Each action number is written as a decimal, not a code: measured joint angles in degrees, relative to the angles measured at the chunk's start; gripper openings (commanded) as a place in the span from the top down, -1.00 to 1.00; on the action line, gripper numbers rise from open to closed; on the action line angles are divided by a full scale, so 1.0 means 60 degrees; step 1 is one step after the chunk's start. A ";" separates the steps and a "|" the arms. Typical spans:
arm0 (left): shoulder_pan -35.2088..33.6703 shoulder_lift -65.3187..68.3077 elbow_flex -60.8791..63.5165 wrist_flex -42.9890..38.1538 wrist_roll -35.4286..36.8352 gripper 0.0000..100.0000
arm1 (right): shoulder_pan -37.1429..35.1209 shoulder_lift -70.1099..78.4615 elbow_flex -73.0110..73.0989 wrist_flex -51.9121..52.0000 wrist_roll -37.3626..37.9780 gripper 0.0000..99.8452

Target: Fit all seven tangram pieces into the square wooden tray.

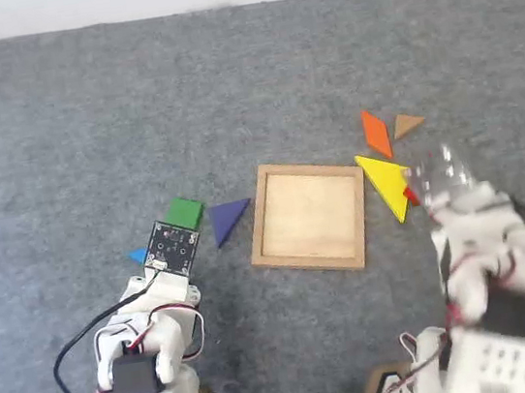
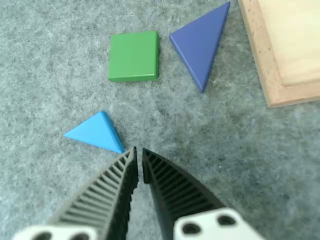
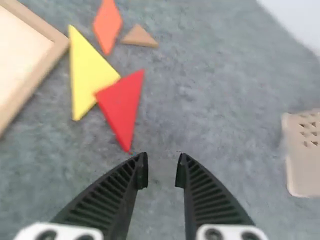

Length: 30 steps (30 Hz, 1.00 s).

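We found the square wooden tray (image 1: 311, 263) mid-table, all seven pieces outside it. The left gripper's (image 2: 139, 154) jaws were all but closed, the right gripper's (image 3: 161, 165) a little apart, both holding nothing. The yellow triangle (image 1: 386, 182) lay just beside the tray's right side, the red triangle (image 3: 121, 106) touching it. Left of the tray sat the dark blue triangle (image 1: 227, 218) and green square (image 1: 185, 212). The orange parallelogram (image 1: 376, 133) lay beyond the yellow, the light blue triangle (image 2: 96, 132) just by the left gripper's tips, the brown triangle (image 1: 408, 123) beside the orange.
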<state>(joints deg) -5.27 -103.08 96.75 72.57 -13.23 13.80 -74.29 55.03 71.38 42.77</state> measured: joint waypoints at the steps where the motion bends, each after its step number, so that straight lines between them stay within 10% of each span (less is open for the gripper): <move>1: 0.0000 0.0000 0.0000 0.0000 0.0000 0.97 | -0.0190 0.0791 -0.0498 0.0000 -0.0176 0.76; 17: 0.0000 0.0000 0.0000 0.0000 0.0000 0.97 | -0.1934 1.3099 -0.6652 0.0000 -0.2857 0.41; 30: 0.0000 0.0000 0.0000 0.0000 0.0000 0.97 | -0.2007 1.6117 -0.8645 -0.0161 -0.4308 0.36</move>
<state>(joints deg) -5.27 -103.08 96.75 72.57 -13.23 1.76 22.42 3.16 70.42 16.92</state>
